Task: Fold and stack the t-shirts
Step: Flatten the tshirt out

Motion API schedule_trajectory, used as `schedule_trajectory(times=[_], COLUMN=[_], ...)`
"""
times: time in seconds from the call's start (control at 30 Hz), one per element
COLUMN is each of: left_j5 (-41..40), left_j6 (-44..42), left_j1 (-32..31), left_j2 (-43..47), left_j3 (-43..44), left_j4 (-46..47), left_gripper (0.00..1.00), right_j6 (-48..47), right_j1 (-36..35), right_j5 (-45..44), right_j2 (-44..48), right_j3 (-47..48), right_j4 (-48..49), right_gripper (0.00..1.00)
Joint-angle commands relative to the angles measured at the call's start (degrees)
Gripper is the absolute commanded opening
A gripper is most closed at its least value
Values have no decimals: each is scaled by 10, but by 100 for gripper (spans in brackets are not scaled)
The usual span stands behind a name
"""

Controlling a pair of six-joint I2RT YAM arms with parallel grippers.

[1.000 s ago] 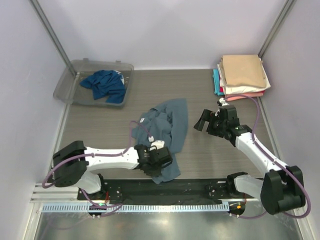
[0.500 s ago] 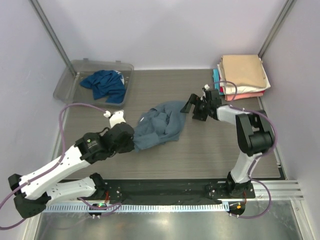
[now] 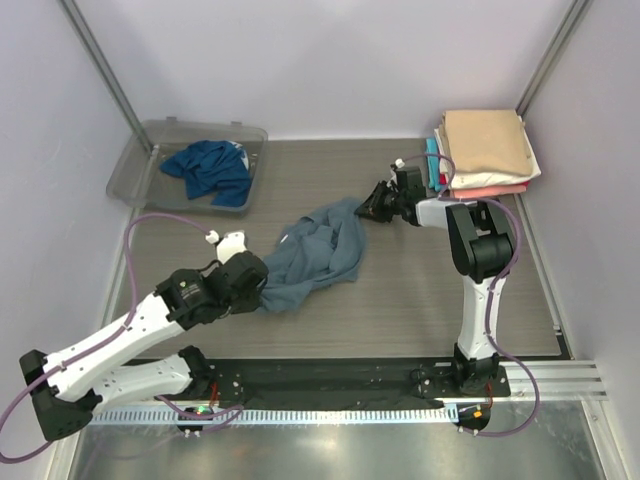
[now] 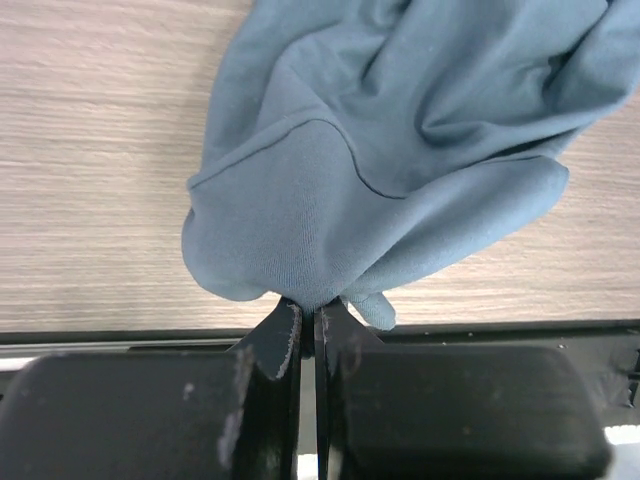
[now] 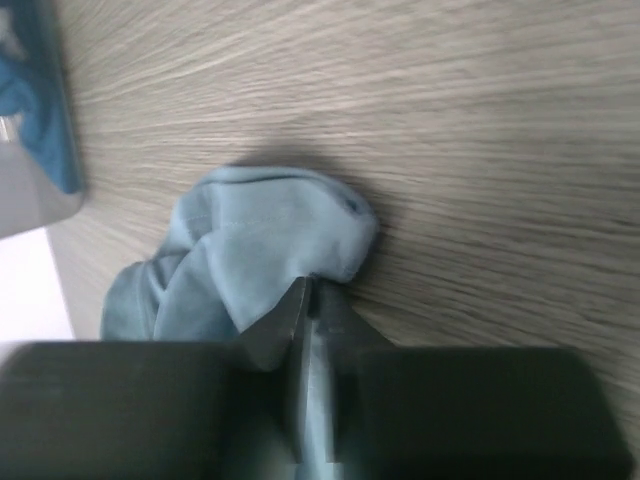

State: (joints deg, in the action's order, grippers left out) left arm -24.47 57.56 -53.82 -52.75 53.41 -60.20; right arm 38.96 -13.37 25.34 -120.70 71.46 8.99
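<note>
Presently in hand: spreading out the slate-blue t-shirt [image 3: 322, 250], judged to be the first step of its fold, since the cloth lay crumpled and not yet flat.
Position of slate-blue t-shirt: middle of the table [image 3: 420, 290], stretched loosely on a diagonal between the two arms.
State of left gripper [image 4: 308, 305]: fingers closed tight, with a rounded fold of the shirt's near-left edge pinched between the tips.
State of right gripper [image 5: 308, 290]: fingers closed on a bunched corner at the shirt's far-right end, low against the tabletop.
Position of teal-blue t-shirt [image 3: 210, 170]: heaped unfolded inside the clear tub [image 3: 135, 170] at the far left, well apart from both grippers.
Position of folded stack [image 3: 487, 145]: far right corner, tan shirt uppermost, with white, coral and teal edges showing beneath; the right gripper was near its left side.
Progress: judged early for this shirt, with none of its folds made.
Next move calls for: drawing the two held ends apart until the cloth tautened, then lowering it flat. Whether each pinch held one layer or several could not be told, so the shirt might open unevenly.
</note>
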Motion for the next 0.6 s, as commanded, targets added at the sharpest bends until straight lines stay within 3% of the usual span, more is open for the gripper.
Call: schedule_trajectory(times=[0.0, 0.07, 0.27, 0.57], left_j5=[-30, -40, -126, -199], left_j6=[-18, -25, -76, -229], left_j1=[12, 16, 28, 28], left_j2=[4, 10, 24, 3], left_j3=[33, 54, 175, 449], left_j4=[-11, -25, -116, -120], left_gripper=[0, 0, 0, 0], right_j6=[-4, -6, -56, -90], right_j1=[-5, -5, -3, -2], right_j5=[-6, -5, -47, -148], right_j2=[-11, -1, 125, 477], right_j3=[0, -8, -24, 33], right_j4=[-18, -10, -86, -292], right_gripper=[9, 1, 1, 1])
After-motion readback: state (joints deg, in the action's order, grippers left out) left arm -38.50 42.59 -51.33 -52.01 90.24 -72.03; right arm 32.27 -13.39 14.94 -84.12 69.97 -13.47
